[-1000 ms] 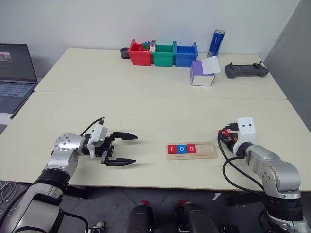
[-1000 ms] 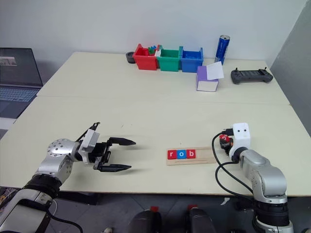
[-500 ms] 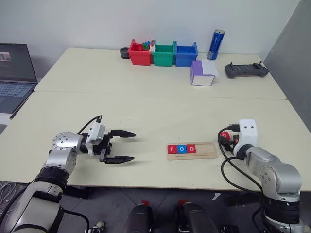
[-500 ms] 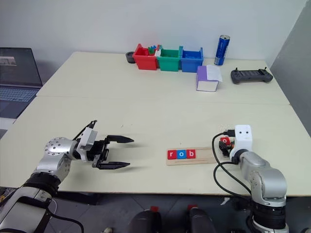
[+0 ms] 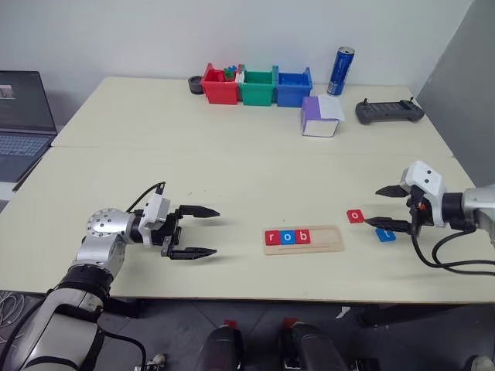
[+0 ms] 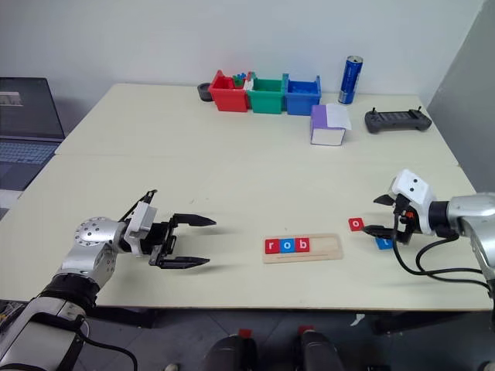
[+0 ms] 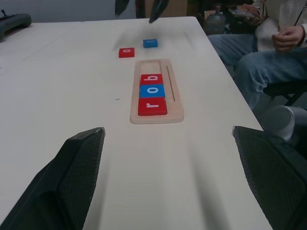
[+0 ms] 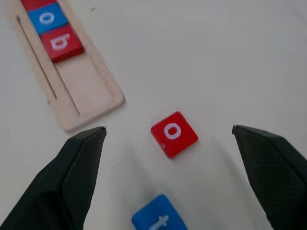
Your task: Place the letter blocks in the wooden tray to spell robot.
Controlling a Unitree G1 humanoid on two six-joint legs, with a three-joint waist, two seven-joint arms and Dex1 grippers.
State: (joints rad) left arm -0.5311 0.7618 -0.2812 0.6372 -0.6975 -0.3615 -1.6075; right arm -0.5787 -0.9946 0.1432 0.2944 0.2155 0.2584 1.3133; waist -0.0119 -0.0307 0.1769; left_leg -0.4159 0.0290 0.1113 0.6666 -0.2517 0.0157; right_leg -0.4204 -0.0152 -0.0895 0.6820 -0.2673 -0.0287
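The wooden tray (image 5: 329, 238) lies near the table's front edge. Its left part holds a red r (image 5: 271, 237), a blue o (image 5: 288, 237) and a red b (image 5: 304, 236); its right part is bare. To the tray's right, a red o block (image 5: 355, 216) and a blue t block (image 5: 385, 234) lie flat on the table. My right gripper (image 5: 373, 206) hovers open just above them, pointing left, with nothing between its fingers; the right wrist view has the red o (image 8: 173, 134) between them. My left gripper (image 5: 216, 231) stands open and empty left of the tray.
At the table's far edge stand a red bin (image 5: 219, 85), a green bin (image 5: 258, 86), a blue bin (image 5: 295, 86) and a blue can (image 5: 343, 70). A purple-and-white box (image 5: 320, 116) and a black controller (image 5: 389, 111) lie nearer. A laptop (image 5: 23, 116) sits far left. A seated person (image 7: 268, 52) is beside the table.
My right gripper has opened, risen and swung out to the right, uncovering the red o and blue t blocks on the table. The left gripper has stayed put.
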